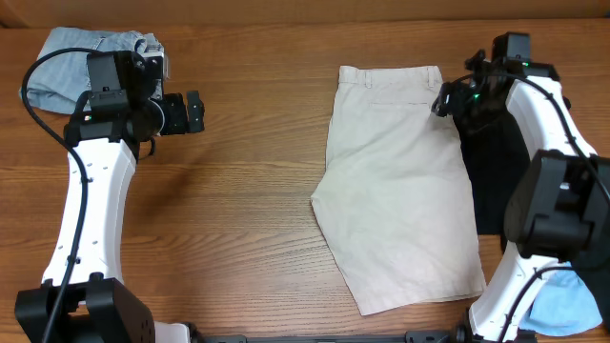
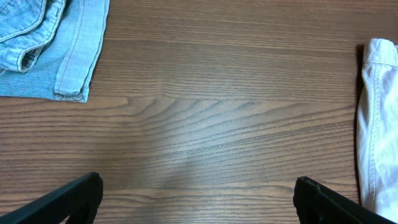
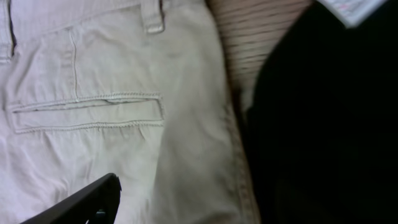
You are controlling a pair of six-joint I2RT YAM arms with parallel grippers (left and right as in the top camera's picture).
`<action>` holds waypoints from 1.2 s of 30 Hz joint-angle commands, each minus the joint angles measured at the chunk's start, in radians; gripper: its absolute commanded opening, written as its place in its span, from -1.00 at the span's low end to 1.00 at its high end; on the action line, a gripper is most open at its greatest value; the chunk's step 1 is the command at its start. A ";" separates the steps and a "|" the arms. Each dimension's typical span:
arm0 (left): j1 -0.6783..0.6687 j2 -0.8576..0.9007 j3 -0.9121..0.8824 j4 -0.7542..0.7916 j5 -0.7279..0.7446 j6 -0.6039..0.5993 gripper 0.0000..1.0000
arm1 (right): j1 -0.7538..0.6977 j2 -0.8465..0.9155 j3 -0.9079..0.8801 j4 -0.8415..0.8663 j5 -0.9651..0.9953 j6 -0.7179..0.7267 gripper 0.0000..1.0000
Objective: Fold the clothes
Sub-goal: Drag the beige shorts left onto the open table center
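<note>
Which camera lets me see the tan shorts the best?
The overhead view: it shows almost the whole beige shorts lying flat on the table. The right wrist view is close up, showing only the back pocket and the waistband part. The left wrist view catches just a thin edge at its right side.

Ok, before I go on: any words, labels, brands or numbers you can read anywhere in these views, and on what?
No text can be read in any view.
A white tag beside the black garment, at the top of the right wrist view: faint marks, too blurred to read.
On the khaki shorts: no print or label shows.
On the denim shorts: none shows.
</note>
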 commanded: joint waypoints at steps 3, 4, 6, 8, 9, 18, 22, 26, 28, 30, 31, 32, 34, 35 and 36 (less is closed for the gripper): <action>-0.007 0.023 0.021 0.004 0.012 0.002 1.00 | 0.006 0.048 0.013 0.047 -0.082 -0.083 0.53; -0.007 0.025 0.021 0.004 0.012 0.002 1.00 | 0.006 0.057 0.013 0.055 -0.082 -0.083 0.46; -0.007 0.029 0.021 0.003 0.012 0.002 1.00 | 0.006 0.068 0.013 0.064 -0.082 -0.082 0.22; -0.007 0.031 0.021 0.001 0.011 0.002 1.00 | 0.006 0.072 0.013 0.069 -0.085 -0.082 -0.01; -0.007 0.032 0.021 0.001 0.011 0.002 1.00 | 0.006 0.072 0.013 0.071 -0.086 -0.082 -0.06; -0.006 0.036 0.022 0.012 0.008 0.009 0.96 | 0.007 0.045 0.023 0.058 -0.191 -0.082 -0.92; -0.001 0.036 0.042 0.011 0.008 0.032 0.93 | 0.043 -0.049 0.042 0.046 -0.232 -0.036 -0.92; 0.024 0.036 0.102 -0.014 0.004 0.031 0.94 | 0.122 -0.135 0.074 0.015 -0.230 0.004 -0.92; 0.059 0.036 0.163 -0.030 0.004 0.030 0.94 | 0.219 -0.192 0.082 0.016 -0.230 0.078 -0.92; 0.085 0.036 0.204 -0.035 0.004 0.029 0.94 | 0.279 -0.209 0.082 0.021 -0.231 0.117 -0.92; 0.101 0.036 0.225 -0.036 0.004 0.028 0.95 | 0.319 -0.214 0.082 0.028 -0.232 0.144 -0.92; 0.114 0.036 0.242 -0.037 0.004 0.028 0.95 | 0.361 -0.216 0.082 0.038 -0.232 0.169 -0.92; 0.139 0.036 0.266 -0.035 0.004 0.028 0.96 | 0.449 -0.214 0.082 0.063 -0.231 0.220 -0.92; 0.150 0.036 0.273 -0.033 0.004 0.029 0.96 | 0.494 -0.211 0.082 0.079 -0.230 0.242 -0.92; 0.160 0.036 0.275 -0.027 0.004 0.032 0.96 | 0.541 -0.210 0.082 0.100 -0.227 0.263 -0.93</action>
